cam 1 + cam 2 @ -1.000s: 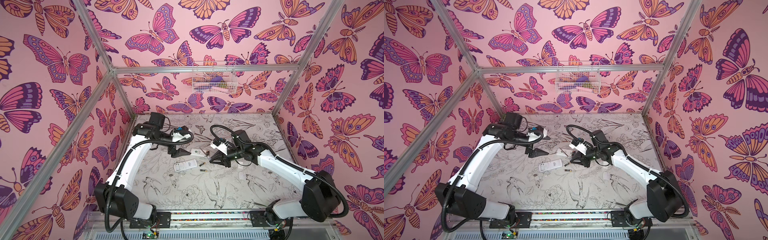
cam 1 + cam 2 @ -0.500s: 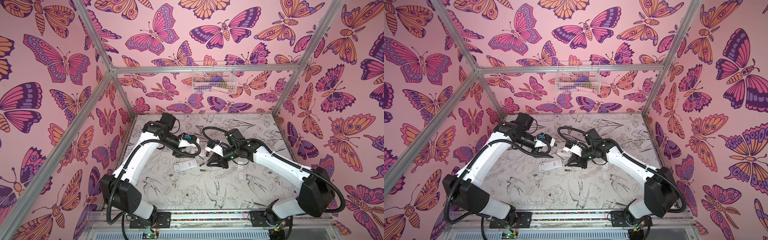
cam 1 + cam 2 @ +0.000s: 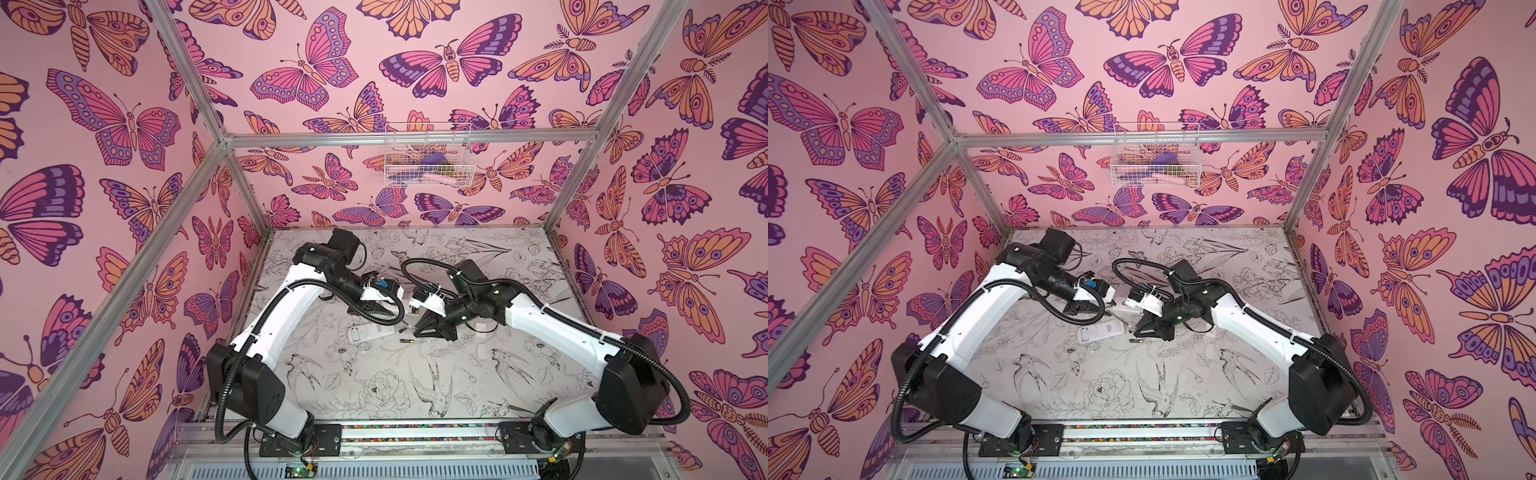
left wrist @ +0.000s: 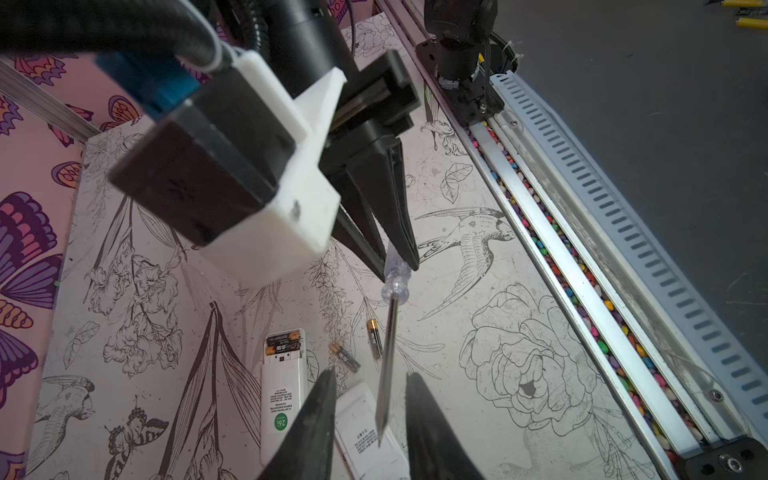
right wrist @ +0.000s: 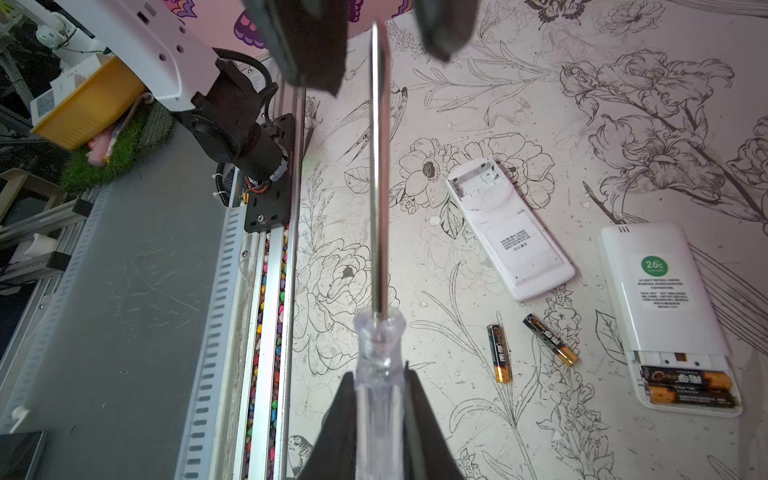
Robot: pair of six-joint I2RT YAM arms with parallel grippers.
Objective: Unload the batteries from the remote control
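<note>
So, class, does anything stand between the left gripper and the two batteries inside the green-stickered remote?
Yes: the shaft of the screwdriver, held by the right gripper, runs between the fingers of the left gripper. The batteries lie uncovered in the open compartment of the remote.

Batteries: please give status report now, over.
Right gripper shut on screwdriver; left gripper open around its shaft. Two batteries loose on table, two inside remote. Nothing blocking them.

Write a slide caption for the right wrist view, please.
Right gripper holds a clear-handled screwdriver; two batteries lie loose beside a white remote holding two more.
</note>
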